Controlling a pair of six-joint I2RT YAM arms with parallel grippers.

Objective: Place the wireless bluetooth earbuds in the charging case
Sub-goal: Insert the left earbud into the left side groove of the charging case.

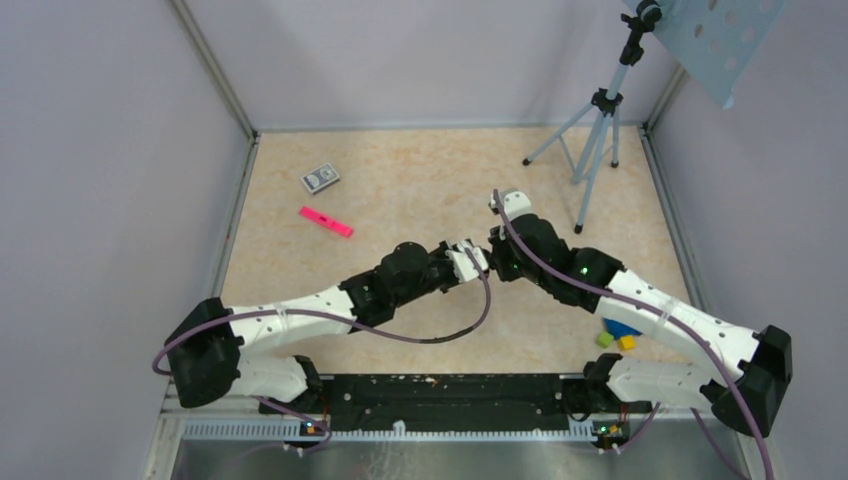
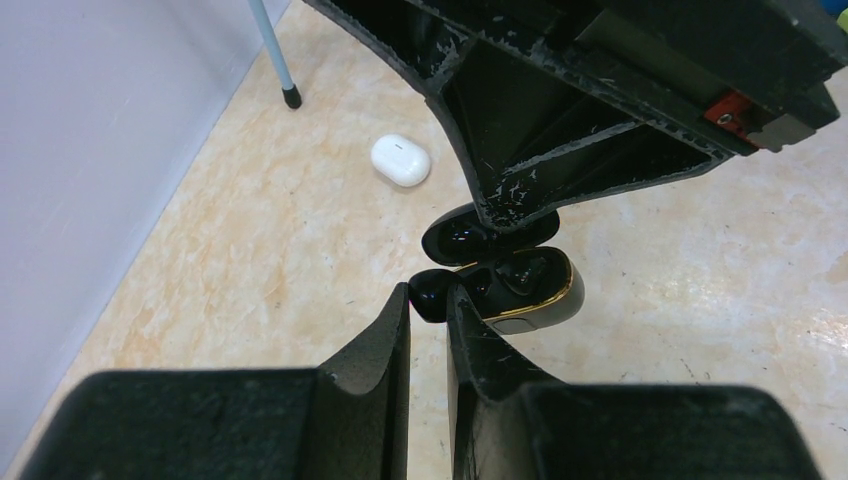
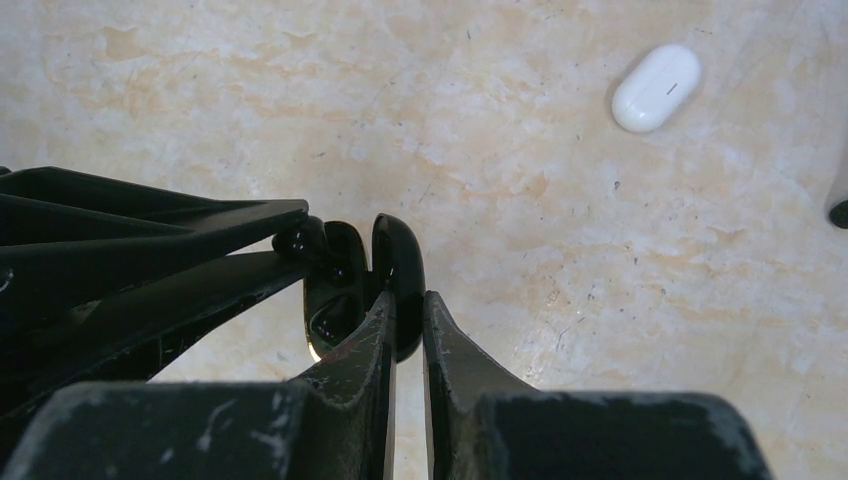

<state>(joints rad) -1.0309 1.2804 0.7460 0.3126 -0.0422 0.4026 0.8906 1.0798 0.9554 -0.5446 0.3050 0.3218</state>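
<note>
Where pale walls (image 1: 100,150) enclose the beige table (image 1: 420,170), left gripper (image 2: 428,308) pinches an earbud (image 2: 431,290); right gripper (image 3: 409,305) clamps the charging case (image 3: 398,255).

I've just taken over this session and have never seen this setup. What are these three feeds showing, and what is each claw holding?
Two robot arms work on a table. The wide feed looks down from above and behind them; the other two come from a camera on each wrist. The left gripper pinches a small black earbud at the edge of the open black charging case. The right gripper clamps the case's lid. A white pill-shaped object lies loose nearby.
</note>
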